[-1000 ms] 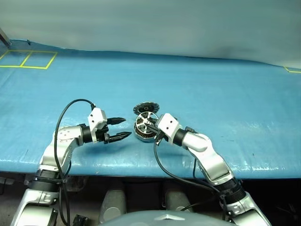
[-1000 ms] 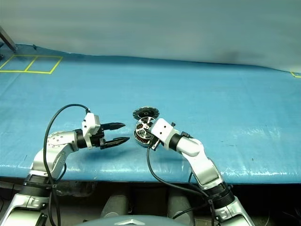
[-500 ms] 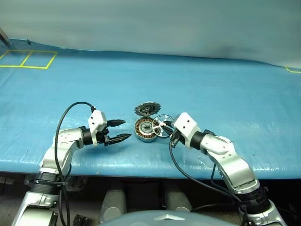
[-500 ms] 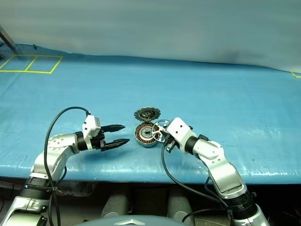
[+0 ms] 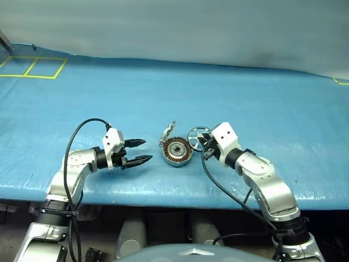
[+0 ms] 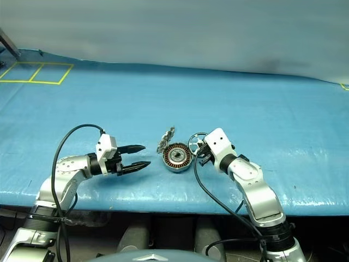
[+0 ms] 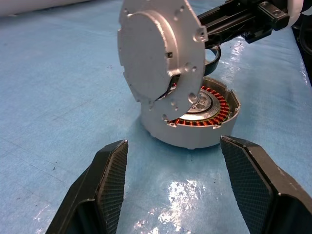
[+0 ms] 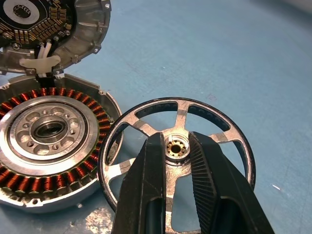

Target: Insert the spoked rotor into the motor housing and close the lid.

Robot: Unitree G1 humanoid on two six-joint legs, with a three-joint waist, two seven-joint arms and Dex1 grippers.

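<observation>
The motor housing (image 5: 177, 152) lies on the blue table with its copper winding ring (image 8: 92, 127) facing up. Its lid (image 5: 167, 134) stands nearly upright on the far left rim, plain grey face (image 7: 158, 53) toward my left gripper. To the housing's right, my right gripper (image 5: 204, 143) is shut on the hub of the spoked rotor (image 8: 176, 146), which is tilted and overlaps the housing's rim. Whether rotor and rim touch is unclear. My left gripper (image 5: 139, 151) hovers open and empty a short way left of the housing.
Blue sheet (image 5: 262, 103) covers the table, with its front edge just below both arms. Yellow taped squares (image 5: 32, 68) mark the far left corner. A pale wall runs along the back.
My right gripper has carried the rotor rightward, off the housing to its right side. The lid has swung up from lying back to nearly upright, and the housing shifted slightly right. The left arm stayed still.
</observation>
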